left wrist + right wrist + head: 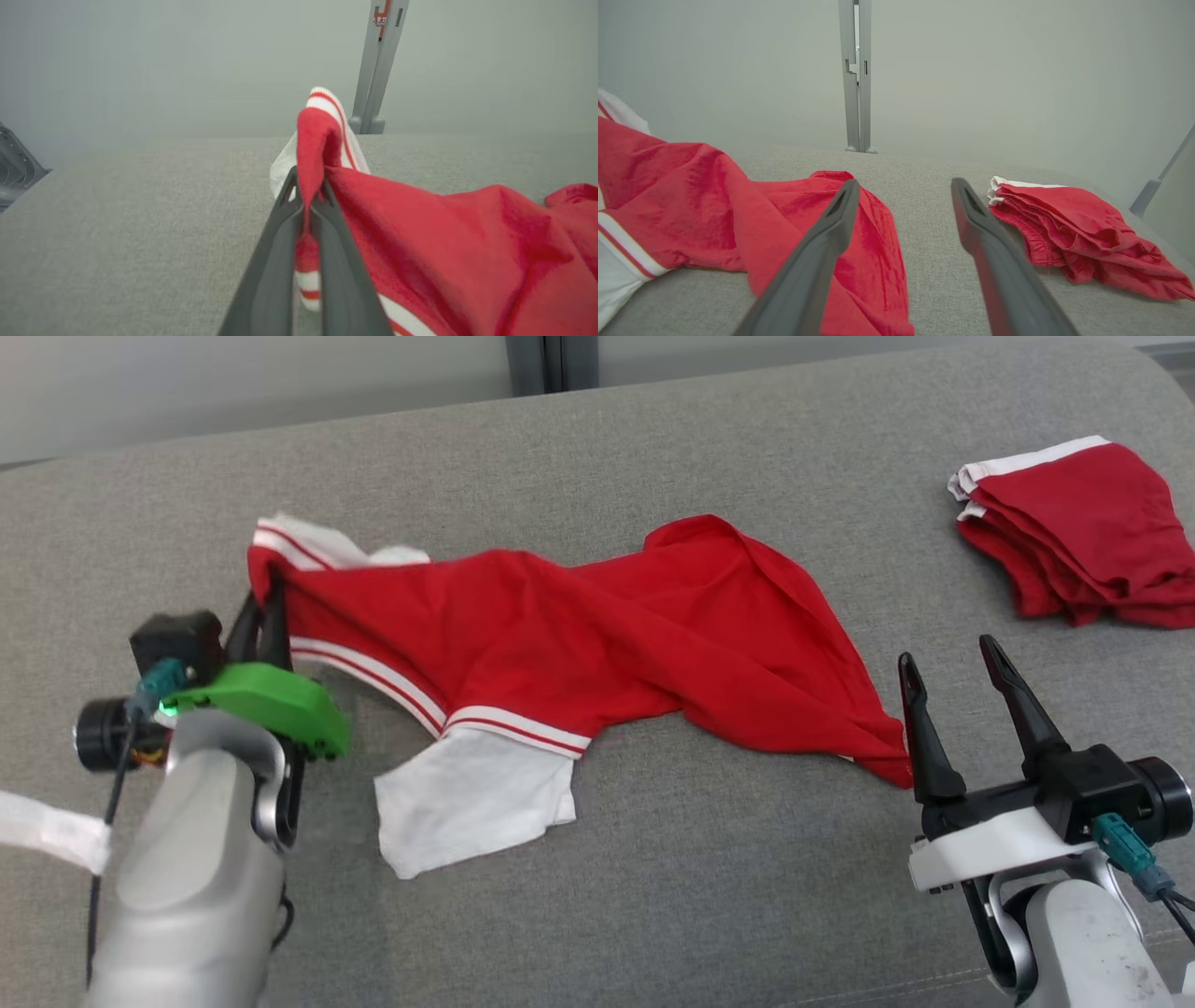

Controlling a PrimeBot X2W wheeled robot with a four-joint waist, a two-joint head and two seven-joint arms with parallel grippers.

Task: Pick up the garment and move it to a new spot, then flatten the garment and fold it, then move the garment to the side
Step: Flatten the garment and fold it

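The garment [597, 635] is a red shirt with white, red-striped sleeves, lying crumpled across the grey cushion [653, 896]. My left gripper [266, 602] is shut on the shirt's shoulder; in the left wrist view the red and white cloth [322, 140] rises pinched between the two dark fingers [280, 242], at the left gripper [306, 186]. A white sleeve [471, 803] lies flat toward the front. My right gripper [948, 658] stands open just right of the shirt's lower right corner, touching nothing; in the right wrist view this right gripper [901, 184] has the garment [738, 210] at its left.
A second red garment with a white band [1083, 532] lies folded at the far right of the cushion, also seen as a red pile [1073, 228] ahead and right of the right gripper. A grey post [857, 74] stands behind the cushion against a pale wall.
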